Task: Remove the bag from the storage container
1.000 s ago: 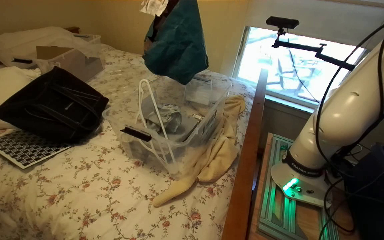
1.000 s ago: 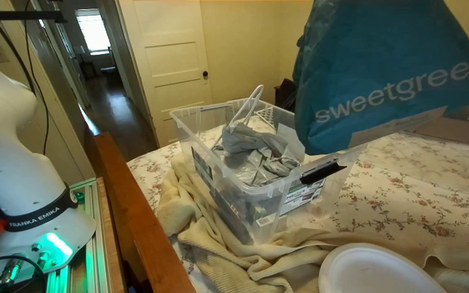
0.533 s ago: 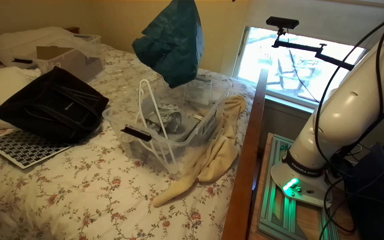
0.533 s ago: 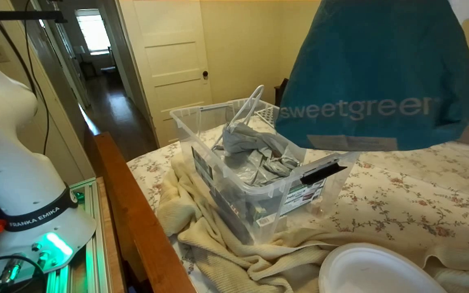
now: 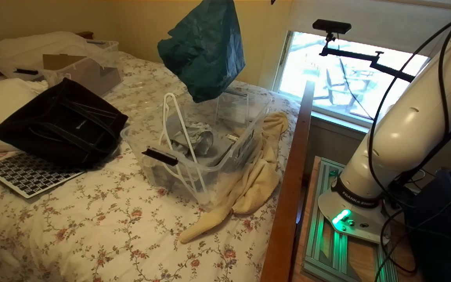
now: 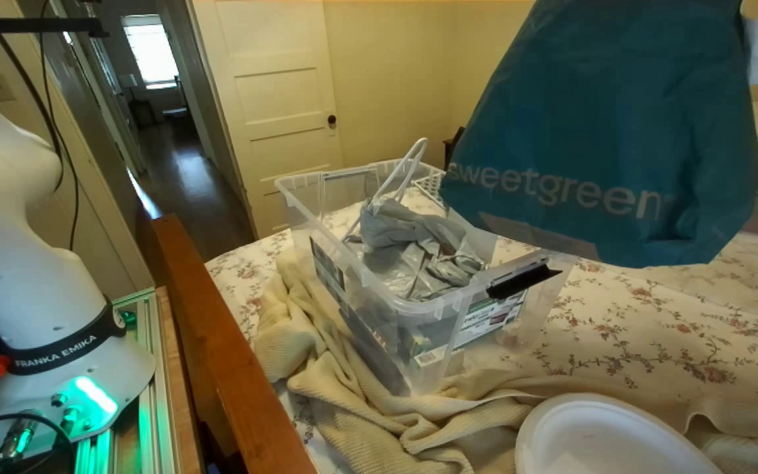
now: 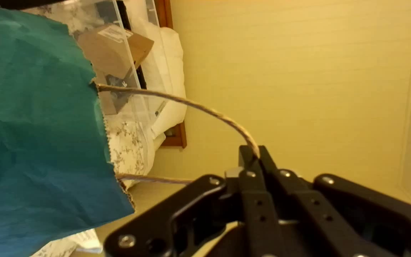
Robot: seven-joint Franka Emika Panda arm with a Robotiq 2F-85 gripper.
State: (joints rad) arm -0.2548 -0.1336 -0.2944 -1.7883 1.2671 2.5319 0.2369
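Observation:
A teal paper bag with "sweetgreen" on it hangs in the air in both exterior views [image 5: 206, 51] [image 6: 616, 118]. In the wrist view the bag [image 7: 41, 135] is on the left, with its twisted cord handle [image 7: 191, 103] running up to my gripper [image 7: 257, 157]. The gripper is shut on that handle. In the exterior views the gripper is out of frame above. The clear storage container [image 5: 213, 168] stands on the bed, also in an exterior view [image 6: 445, 306]. The bag's bottom is higher than the rim; whether it is directly over the container I cannot tell.
The container holds a crumpled grey plastic bag [image 6: 412, 243] and a white hanger [image 5: 180, 129]. A black tote [image 5: 69, 125], a checkered board [image 5: 29, 176], a beige blanket [image 5: 257, 176] and a white plate [image 6: 603, 441] lie around it. A wooden rail [image 5: 288, 196] edges the bed.
The hanging bag has turned and swung, shifting left and then slightly back right in an exterior view; its printed face now tilts the opposite way. The arm has moved slightly. The container has not moved.

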